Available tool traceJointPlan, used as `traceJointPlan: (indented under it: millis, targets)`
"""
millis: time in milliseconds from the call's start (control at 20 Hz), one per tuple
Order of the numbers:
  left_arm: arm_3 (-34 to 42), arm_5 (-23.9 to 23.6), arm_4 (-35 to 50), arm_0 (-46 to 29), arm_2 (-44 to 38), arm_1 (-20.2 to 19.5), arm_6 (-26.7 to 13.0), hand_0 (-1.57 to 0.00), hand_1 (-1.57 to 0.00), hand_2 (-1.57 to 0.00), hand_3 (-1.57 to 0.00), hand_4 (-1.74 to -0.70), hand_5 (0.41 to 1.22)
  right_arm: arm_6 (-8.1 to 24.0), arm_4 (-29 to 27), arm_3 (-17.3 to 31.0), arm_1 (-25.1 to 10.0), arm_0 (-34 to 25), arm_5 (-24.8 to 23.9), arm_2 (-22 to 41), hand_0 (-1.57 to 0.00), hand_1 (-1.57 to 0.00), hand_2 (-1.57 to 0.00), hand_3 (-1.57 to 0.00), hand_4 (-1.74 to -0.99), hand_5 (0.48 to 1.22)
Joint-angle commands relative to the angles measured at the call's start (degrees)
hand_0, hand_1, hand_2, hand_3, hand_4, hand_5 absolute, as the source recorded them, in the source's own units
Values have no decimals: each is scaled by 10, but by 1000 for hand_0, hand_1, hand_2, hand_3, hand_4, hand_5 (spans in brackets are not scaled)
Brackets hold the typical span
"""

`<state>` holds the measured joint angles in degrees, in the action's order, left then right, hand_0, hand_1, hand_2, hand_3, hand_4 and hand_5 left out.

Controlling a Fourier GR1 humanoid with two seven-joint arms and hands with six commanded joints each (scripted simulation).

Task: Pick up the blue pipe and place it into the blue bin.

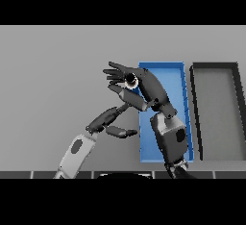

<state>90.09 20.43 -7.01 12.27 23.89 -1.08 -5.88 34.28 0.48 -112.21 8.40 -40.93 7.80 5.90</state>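
Observation:
The blue bin (185, 99) lies right of centre, long side running away from me. My right hand (146, 87) hovers over the bin's far left rim, its fingers stretched straight out to the left and its thumb below them. A small round pipe end (130, 80), dark with a pale ring and a bit of blue beside it, shows at the palm between thumb and fingers. The rest of the pipe is hidden by the hand. My left hand (106, 118) is just left of the bin's near half, fingers relaxed and holding nothing.
A dark grey bin (197, 113) stands directly right of the blue one, parallel to it. My right forearm (170, 140) covers the near half of the blue bin. Bare grey table stretches to the left and far side.

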Motion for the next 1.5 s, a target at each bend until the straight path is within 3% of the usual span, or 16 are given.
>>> traceJointPlan:
  millis: [0,150,350,450,650,750,1000,1050,1300,1350,1450]
  targets:
    - [-1,-3,-2,2,1,3,-7,-2,-2,-2,-1,-905,433,3,-2,-3,-30,-36,-27,-25,-1571,-1571,-1571,-1571,-1741,1221]
    - [5,1,-5,-3,1,-7,-1,0,0,0,0,-892,428,6,-26,39,-143,-84,-93,-62,-1571,-1571,-1571,-1571,-1741,1221]
    - [4,2,-2,0,-5,-13,-2,0,0,0,1,-886,412,6,-106,50,-293,-51,-179,-68,-1571,-1571,-1571,-1571,-1741,1221]
    - [1,0,-9,5,-3,-15,9,1,1,1,1,-877,412,7,-151,38,-371,0,-223,-60,-1571,-1571,-1571,-1571,-1741,1221]
    - [-5,0,-7,5,-4,-18,11,1,1,1,1,-867,419,7,-233,-26,-458,128,-317,-43,-1571,-1571,-1571,-1571,-1741,1221]
    - [0,-1,-9,-4,0,-19,19,1,1,1,1,-866,420,7,-238,-65,-469,201,-353,-25,-1571,-1571,-1571,-1571,-1741,1221]
    - [12,-1,1,-11,7,-11,5,1,1,1,1,-879,425,7,-238,-82,-479,337,-433,4,-1571,-1571,-1571,-1571,-1741,1221]
    - [11,-1,0,-13,8,-14,7,1,1,1,1,-880,427,7,-234,-82,-476,360,-446,15,-1571,-1571,-1571,-1571,-1741,1221]
    - [20,-3,4,-11,8,-16,-5,1,1,1,1,-888,422,6,-248,-80,-526,427,-559,94,-1571,-1571,-1571,-1521,-1741,1221]
    - [22,-1,6,-15,7,-21,-4,1,1,1,1,-887,420,7,-255,-79,-542,429,-588,122,-1571,-1571,-1571,-1255,-1741,1221]
    - [17,-1,4,-12,8,-21,-2,1,1,1,1,-885,420,7,-273,-75,-575,437,-627,164,-1571,-1571,-1571,-1024,-1741,1221]
